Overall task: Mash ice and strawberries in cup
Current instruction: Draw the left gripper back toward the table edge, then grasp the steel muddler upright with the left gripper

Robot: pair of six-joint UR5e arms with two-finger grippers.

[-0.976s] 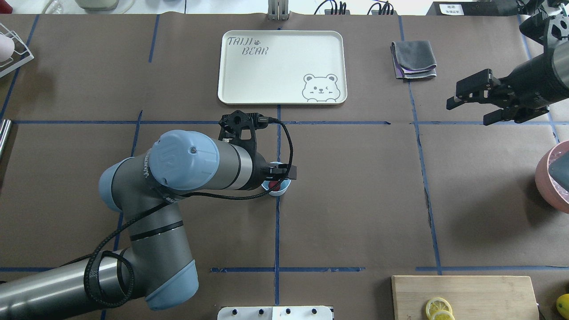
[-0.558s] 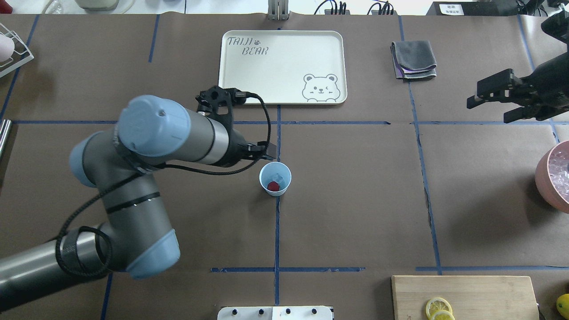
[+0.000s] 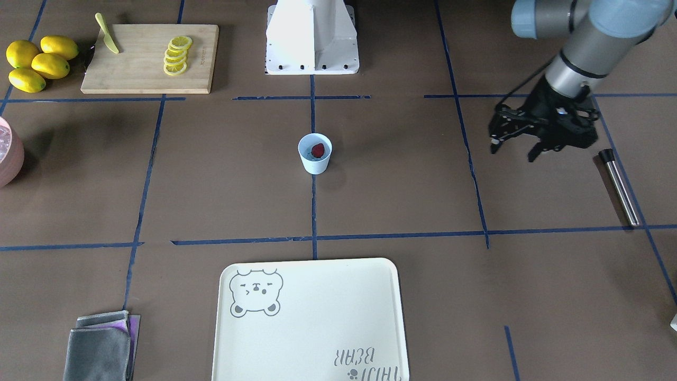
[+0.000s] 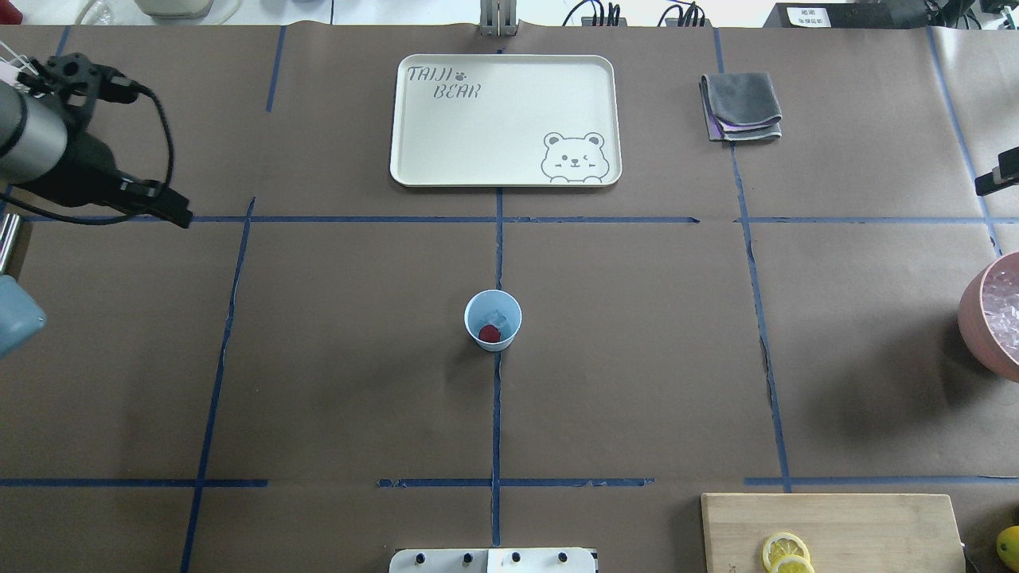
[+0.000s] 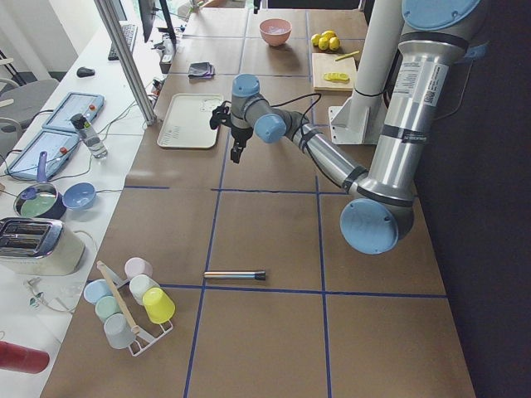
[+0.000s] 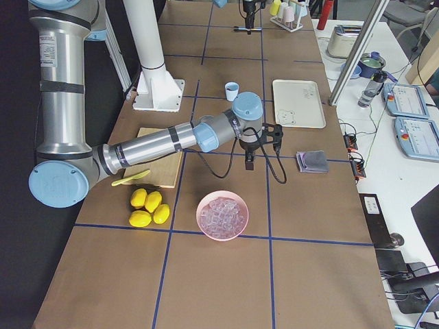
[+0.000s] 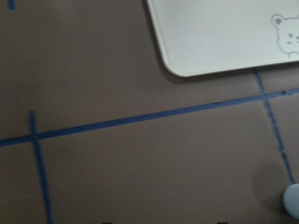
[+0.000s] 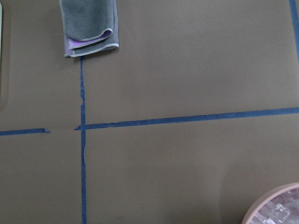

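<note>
The light blue cup (image 4: 493, 320) stands at the table's middle, and also shows in the front view (image 3: 315, 159). A dark red strawberry (image 4: 489, 334) lies inside it, with a faint clear piece of ice (image 4: 496, 317) beside it. My left gripper (image 3: 513, 150) is open and empty, far to the cup's left, and shows in the overhead view (image 4: 177, 213). It hangs near a metal rod (image 3: 620, 188) that lies on the table. Only one fingertip of my right gripper (image 4: 1000, 180) shows at the overhead view's right edge. That gripper is open.
A pink bowl (image 4: 978, 317) of ice stands at the right edge. A cream bear tray (image 4: 446, 135) and a folded grey cloth (image 4: 740, 107) lie at the back. A cutting board (image 4: 876, 533) with lemon slices is front right. A cup rack (image 5: 129, 303) stands far left.
My left arm has drawn back from over the cup to the far left. My right gripper has withdrawn to the right, almost out of the overhead view. The cup has stayed put.
</note>
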